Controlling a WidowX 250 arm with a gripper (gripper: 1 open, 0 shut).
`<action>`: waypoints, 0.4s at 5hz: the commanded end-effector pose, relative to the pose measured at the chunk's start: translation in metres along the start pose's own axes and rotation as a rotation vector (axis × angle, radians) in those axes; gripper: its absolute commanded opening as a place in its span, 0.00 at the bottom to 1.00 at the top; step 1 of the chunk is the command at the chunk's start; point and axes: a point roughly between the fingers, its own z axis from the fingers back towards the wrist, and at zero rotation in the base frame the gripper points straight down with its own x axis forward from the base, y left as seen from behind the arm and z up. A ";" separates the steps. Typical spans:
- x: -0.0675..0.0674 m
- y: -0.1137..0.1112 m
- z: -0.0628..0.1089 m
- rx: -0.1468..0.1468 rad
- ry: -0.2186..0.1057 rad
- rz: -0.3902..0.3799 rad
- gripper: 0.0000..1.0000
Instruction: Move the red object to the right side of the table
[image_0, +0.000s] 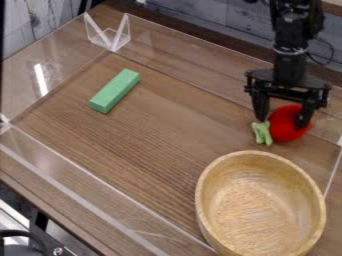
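One black gripper (286, 104), its fingers parted wide, reaches down over a matte red toy fruit (290, 122) at the right of the frame, the fruit's pale green stub (262, 133) pointing lower left. The fruit sits on the brown wooden table (158, 150), just above a large wooden bowl (259, 212) at lower right. Whether the fingertips touch the fruit cannot be told from this angle.

Several mishaps appear possible. The fruit's rounded skin could squirt from the fingers should they close off its centre, sending it rolling toward the acrylic wall near the right edge or down against the bowl. A finger lowered onto the crown rather than beside it could pin or tip the fruit. The bowl's near rim leaves little room for a sweep toward the bottom of the frame; a low pass might knock it. A green block (115, 90) at upper left lies well apart and seems unlikely to interfere.
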 end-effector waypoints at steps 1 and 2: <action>0.006 -0.003 0.006 0.004 -0.040 0.004 1.00; 0.006 -0.003 0.002 0.010 -0.037 0.009 0.00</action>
